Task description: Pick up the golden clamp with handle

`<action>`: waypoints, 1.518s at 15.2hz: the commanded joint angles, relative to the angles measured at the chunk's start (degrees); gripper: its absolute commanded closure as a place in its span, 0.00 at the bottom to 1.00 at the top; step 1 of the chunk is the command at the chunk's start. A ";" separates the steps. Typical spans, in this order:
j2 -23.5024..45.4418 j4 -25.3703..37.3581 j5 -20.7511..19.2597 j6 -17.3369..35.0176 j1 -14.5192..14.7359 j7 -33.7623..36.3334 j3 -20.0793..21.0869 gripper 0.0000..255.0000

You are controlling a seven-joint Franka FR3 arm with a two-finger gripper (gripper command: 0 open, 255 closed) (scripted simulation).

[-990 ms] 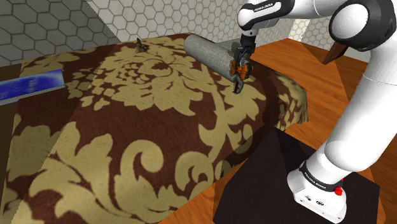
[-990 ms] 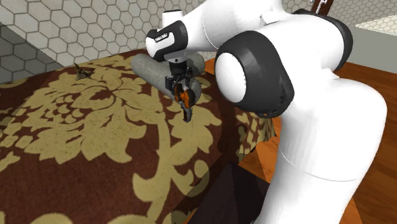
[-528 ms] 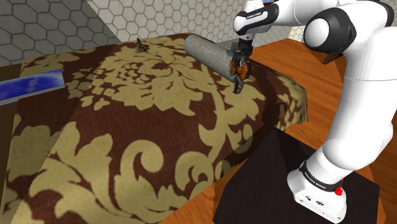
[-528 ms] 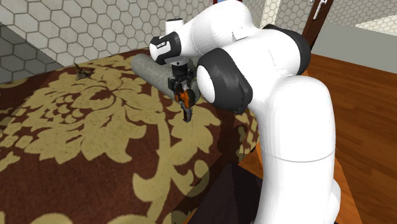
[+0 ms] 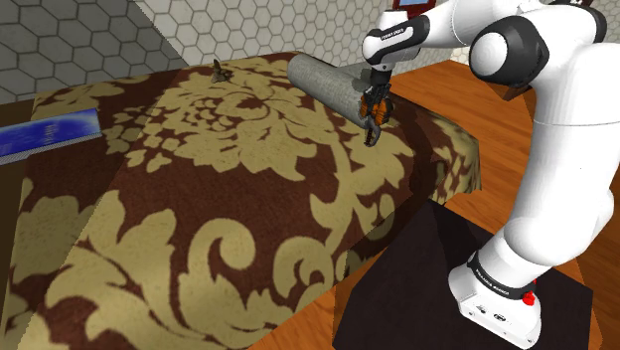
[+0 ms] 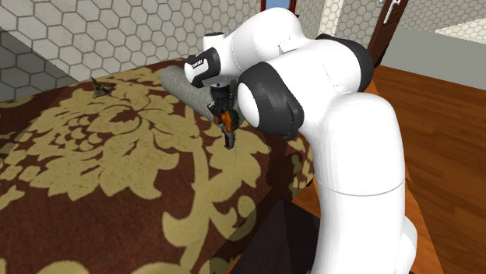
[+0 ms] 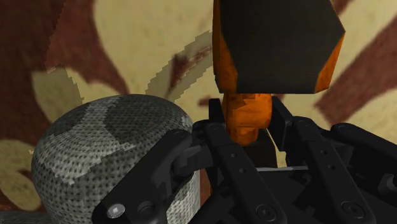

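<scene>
The clamp (image 5: 375, 114) is orange and black, standing nearly upright right beside a grey bolster pillow (image 5: 323, 80) on the bed. My black gripper (image 5: 376, 94) comes down on it from above and is shut on its upper part. The clamp's lower tip reaches the bed cover. In the second exterior view the gripper (image 6: 220, 103) holds the clamp (image 6: 227, 126) just in front of the bolster (image 6: 181, 84). In the wrist view, the clamp's orange neck and dark-faced pad (image 7: 254, 95) stick out from the gripper (image 7: 249, 159), with the bolster (image 7: 108, 153) close alongside.
The bed carries a brown cover with a gold pattern (image 5: 219, 189). A small dark object (image 5: 220, 69) lies at its far corner. A blue item (image 5: 50, 134) sits at the shoulder view's left. The dark stand (image 5: 427, 283) is on a wooden floor (image 5: 477, 109) beside the bed.
The arm's upper links have swung and folded differently, while the hand has stayed at the clamp by the bolster. The clamp is in the same spot.
</scene>
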 commanded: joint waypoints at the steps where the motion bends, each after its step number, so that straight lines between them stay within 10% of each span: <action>1: 0.03 -0.05 0.01 0.07 0.00 0.00 0.01 1.00; 23: -2.67 7.74 -0.88 -10.31 -0.03 0.34 -0.48 1.00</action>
